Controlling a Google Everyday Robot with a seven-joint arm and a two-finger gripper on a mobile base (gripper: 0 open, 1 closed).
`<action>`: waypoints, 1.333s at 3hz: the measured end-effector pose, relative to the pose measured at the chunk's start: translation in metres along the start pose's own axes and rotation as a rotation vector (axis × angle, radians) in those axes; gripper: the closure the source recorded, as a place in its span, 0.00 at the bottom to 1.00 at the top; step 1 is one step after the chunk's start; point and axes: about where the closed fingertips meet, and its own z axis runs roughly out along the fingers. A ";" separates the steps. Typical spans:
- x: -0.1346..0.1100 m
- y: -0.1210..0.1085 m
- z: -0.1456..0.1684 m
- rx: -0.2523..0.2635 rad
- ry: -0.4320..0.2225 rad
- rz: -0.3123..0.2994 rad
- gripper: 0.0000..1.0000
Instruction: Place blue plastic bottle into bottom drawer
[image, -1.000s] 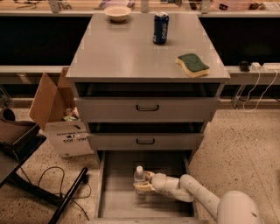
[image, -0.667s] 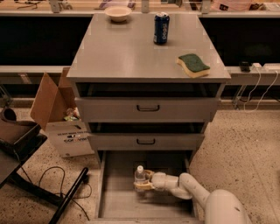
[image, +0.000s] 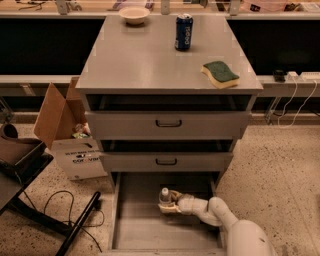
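Gripper clasps blue plastic bottle, axis upright, at its left; both inside bottom drawer, near its rear edge.

You are looking at a smooth white rounded arm, its glossy shell showing as bulbous segments joined by narrower necks and widening toward a large pale dome at the lower right edge. At its tip, a short white cylindrical wrist is carrying the cream-coloured, slightly tan gripper, which is sitting inside the open grey metal bottom drawer, above its floor.
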 end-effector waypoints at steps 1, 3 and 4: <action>0.001 0.000 0.000 0.001 0.000 -0.008 0.82; 0.000 0.000 0.000 0.001 0.000 -0.008 0.36; 0.000 0.000 0.000 0.001 0.000 -0.008 0.13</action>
